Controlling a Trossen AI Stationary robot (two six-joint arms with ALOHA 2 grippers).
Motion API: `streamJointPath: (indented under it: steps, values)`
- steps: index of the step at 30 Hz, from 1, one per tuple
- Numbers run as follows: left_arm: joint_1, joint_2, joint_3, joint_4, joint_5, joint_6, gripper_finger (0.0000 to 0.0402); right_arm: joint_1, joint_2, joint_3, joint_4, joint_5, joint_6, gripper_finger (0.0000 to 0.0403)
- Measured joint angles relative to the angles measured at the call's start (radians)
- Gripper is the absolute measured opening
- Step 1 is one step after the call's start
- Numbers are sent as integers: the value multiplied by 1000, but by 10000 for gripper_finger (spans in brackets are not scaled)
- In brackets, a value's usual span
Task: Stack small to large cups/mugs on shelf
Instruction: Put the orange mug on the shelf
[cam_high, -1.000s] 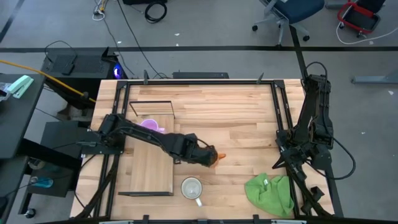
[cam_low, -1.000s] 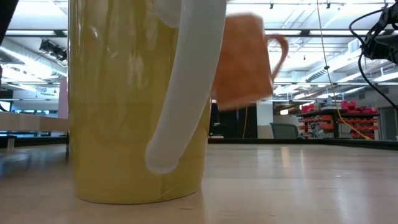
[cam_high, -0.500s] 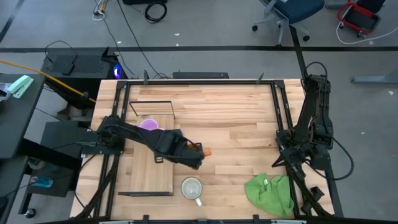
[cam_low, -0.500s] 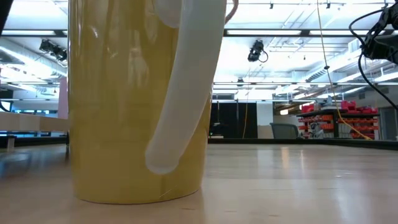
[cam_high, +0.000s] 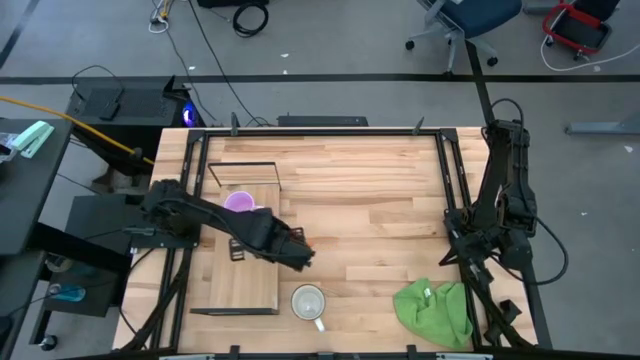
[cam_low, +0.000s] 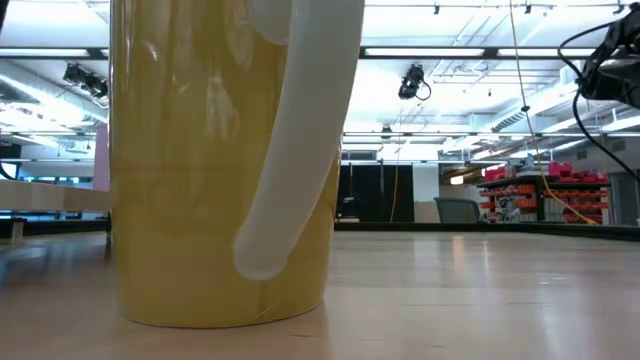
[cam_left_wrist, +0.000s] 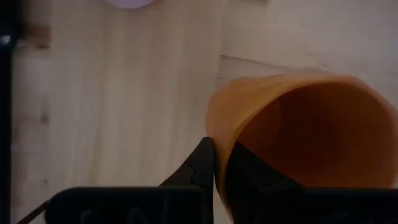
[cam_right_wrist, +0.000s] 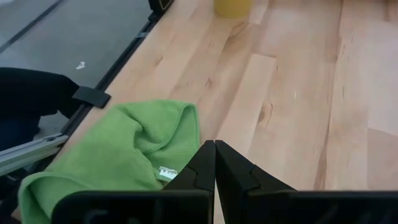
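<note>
While hovering over the shelf, left gripper clamped on orange mug — next, lowering beside purple mug.

Three mugs are showing: one purple mug, one orange mug, one yellow mug. One shelf, one green cloth.

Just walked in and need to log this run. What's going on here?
The left gripper has its jaws shut on the rim of the orange mug and holds it above the shelf, where the purple mug sits. The yellow mug stands on the table beside the shelf. The right gripper rests shut by the green cloth.
</note>
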Motion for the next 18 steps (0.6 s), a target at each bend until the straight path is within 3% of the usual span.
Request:
streamJointPath:
  steps: [13, 18]
  values:
    - [-61, -270, -276, 5, 8, -44, 26, 47, -14, 0, -1, 10, 18, 16]
    - [-66, -365, -402, 10, 5, 48, 26, 47, -14, 0, -3, 22, 9, 16]
